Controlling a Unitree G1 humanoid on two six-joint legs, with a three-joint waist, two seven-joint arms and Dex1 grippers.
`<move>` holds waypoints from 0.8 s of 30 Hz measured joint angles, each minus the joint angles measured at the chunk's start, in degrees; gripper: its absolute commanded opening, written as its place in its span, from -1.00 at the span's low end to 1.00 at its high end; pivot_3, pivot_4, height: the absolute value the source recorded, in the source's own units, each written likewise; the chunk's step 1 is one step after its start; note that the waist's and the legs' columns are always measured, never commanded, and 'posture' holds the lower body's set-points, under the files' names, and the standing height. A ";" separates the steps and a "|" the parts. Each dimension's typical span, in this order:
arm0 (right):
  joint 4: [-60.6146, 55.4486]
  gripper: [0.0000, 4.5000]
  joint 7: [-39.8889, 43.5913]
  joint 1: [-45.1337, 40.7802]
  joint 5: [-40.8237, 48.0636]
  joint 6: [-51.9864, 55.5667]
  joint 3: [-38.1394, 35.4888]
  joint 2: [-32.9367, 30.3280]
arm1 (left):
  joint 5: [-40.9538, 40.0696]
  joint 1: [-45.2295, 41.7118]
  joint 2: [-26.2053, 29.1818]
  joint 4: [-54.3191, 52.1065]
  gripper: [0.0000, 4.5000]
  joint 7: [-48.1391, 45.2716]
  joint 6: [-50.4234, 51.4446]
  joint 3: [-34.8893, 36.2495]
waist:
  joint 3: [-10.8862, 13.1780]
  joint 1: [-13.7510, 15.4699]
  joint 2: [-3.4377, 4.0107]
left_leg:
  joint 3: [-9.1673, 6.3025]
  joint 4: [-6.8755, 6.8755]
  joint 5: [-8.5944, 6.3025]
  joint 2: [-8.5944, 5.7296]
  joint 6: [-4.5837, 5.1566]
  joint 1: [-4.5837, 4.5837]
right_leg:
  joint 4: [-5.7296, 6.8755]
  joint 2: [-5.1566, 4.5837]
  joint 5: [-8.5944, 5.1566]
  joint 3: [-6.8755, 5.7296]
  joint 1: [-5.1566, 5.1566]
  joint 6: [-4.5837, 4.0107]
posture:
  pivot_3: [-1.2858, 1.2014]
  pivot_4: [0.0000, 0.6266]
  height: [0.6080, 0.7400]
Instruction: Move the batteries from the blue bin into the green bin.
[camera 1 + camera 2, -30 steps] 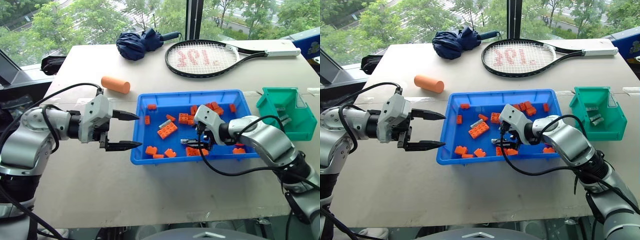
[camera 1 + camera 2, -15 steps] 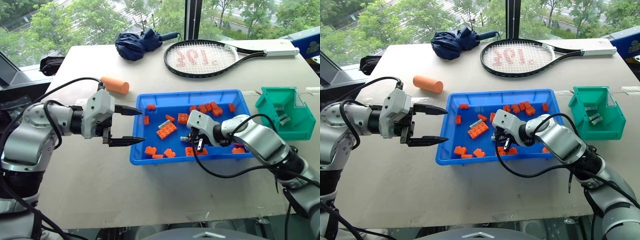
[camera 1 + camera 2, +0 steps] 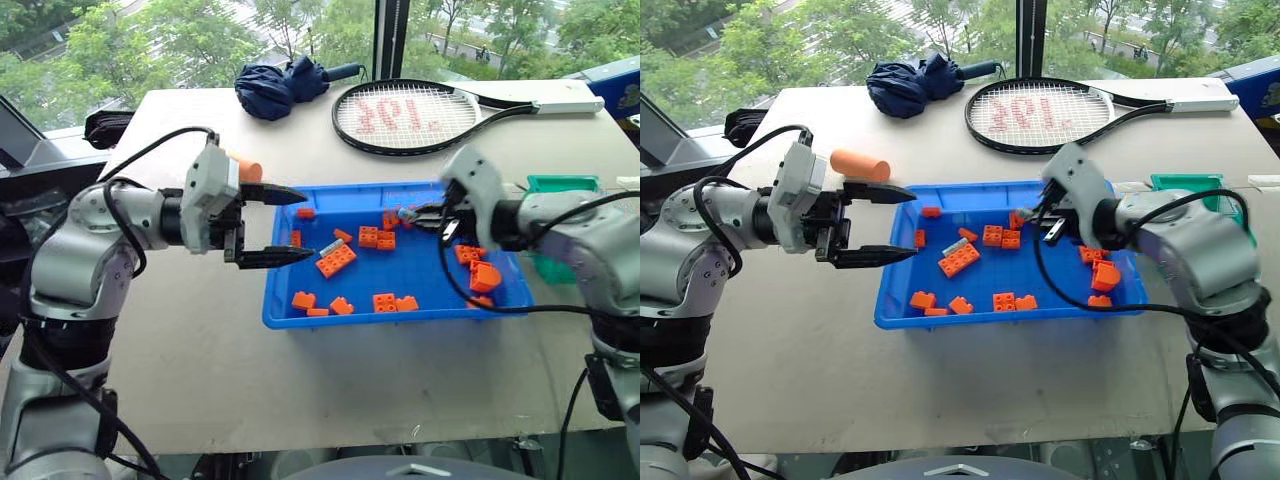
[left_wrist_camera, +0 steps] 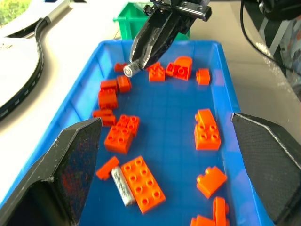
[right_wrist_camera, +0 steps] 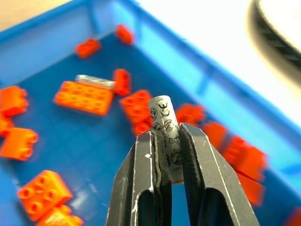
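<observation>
The right gripper [image 5: 164, 155] was clamped on a battery [image 5: 167, 129] above the blue bin [image 3: 290, 310], ready for carrying to the green bin [image 3: 560, 184] at right. Another battery [image 4: 122, 186] lay beside an orange brick [image 4: 143, 181]. The left gripper [image 3: 285, 225] hung spread at the bin's left rim.

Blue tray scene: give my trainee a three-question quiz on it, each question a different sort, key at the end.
1. True or false: the right gripper is shut on a battery.
2. How many batteries lie loose in the blue tray?
A) none B) one C) three
3. Fill in: the loose battery lies against a large orange ____.

Key
1. True; the battery is clamped between its fingers, held above the tray.
2. B; one, beside the big brick.
3. brick.
</observation>
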 measured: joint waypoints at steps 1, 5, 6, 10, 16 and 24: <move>0.12 -0.97 -0.10 0.42 -0.12 0.33 -1.27 -1.28 | -0.55 -0.72 -0.61 -0.09 1.00 0.38 0.44 -0.01 | 0.00 0.30 0.00 | 0.01 0.00 0.00 0.00 0.00 -0.01 | -0.01 0.00 0.00 0.00 0.00 0.00 | 0.03 -0.52 1.00; 2.58 -0.97 -1.06 5.60 -1.27 0.37 -9.58 -8.97 | -3.40 -6.48 -3.72 0.13 1.00 2.32 3.84 -0.52 | 0.01 0.99 -0.02 | 0.04 0.05 0.00 -0.02 0.00 -0.06 | 0.01 -0.04 0.01 0.00 0.01 0.01 | 0.03 -0.52 1.00; 3.79 -0.97 -1.28 7.29 -1.96 -0.16 -12.55 -10.98 | -4.03 -8.06 -4.57 0.25 1.00 2.95 4.75 -0.67 | 0.01 0.64 -0.02 | 0.07 0.04 0.00 -0.02 0.00 -0.01 | 0.05 -0.04 0.01 0.03 0.01 0.01 | 0.03 -0.52 1.00; 8.92 -0.97 -2.26 13.07 -3.24 -3.12 -17.87 -13.29 | -4.12 -10.33 -7.85 1.84 1.00 5.05 5.68 -1.86 | 0.01 0.45 -0.02 | 0.14 0.04 0.00 0.01 0.00 0.03 | 0.13 -0.02 0.01 0.09 0.01 0.01 | 0.03 -0.52 1.00; 17.45 -0.62 -4.39 17.09 -4.91 -9.72 -19.85 -12.83 | -3.37 -10.60 -8.04 3.64 1.00 4.43 5.51 -2.36 | 0.01 0.47 -0.02 | 0.17 0.06 0.00 0.01 0.00 0.04 | 0.15 -0.02 0.01 0.13 0.00 0.01 | 0.03 -0.52 1.00; 20.10 0.40 -5.51 17.19 -5.80 -15.82 -18.99 -12.65 | 1.92 -3.96 -1.04 8.34 1.00 1.16 0.55 -1.92 | 0.00 0.24 0.05 | 0.19 0.00 0.01 0.03 0.00 0.08 | 0.13 0.01 0.01 0.18 -0.03 0.01 | 0.03 -0.52 1.00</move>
